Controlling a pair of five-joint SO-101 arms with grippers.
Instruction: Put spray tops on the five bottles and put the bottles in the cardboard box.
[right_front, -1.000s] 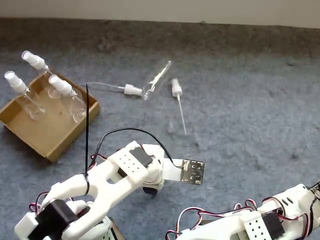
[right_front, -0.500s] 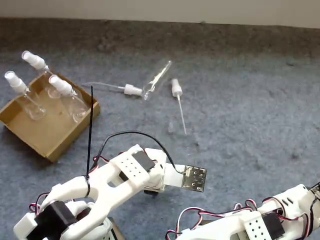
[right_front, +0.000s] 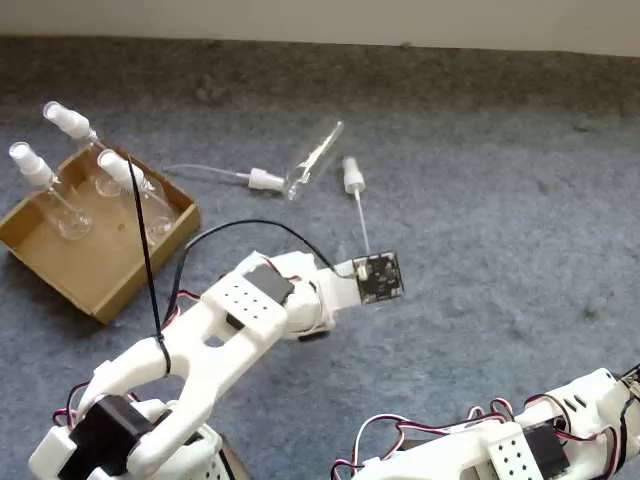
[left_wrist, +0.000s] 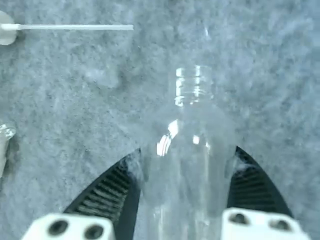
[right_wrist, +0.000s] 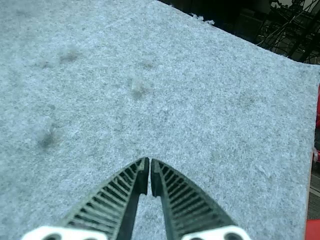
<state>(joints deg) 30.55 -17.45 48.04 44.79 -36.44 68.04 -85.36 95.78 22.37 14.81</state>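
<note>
Looking down in the high view, the cardboard box (right_front: 95, 258) sits at the left and holds three capped bottles (right_front: 65, 215). An uncapped bottle (right_front: 313, 158) lies on the grey carpet (right_front: 500, 200) between two loose spray tops (right_front: 265, 180) (right_front: 352, 176), and the left arm (right_front: 250, 310) extends near them. In the left wrist view, the left gripper (left_wrist: 185, 167) is clamped on a clear topless bottle (left_wrist: 192, 95), one jaw against each side. In the right wrist view, the right gripper (right_wrist: 149, 172) is closed with nothing between its fingers, over the carpet.
</note>
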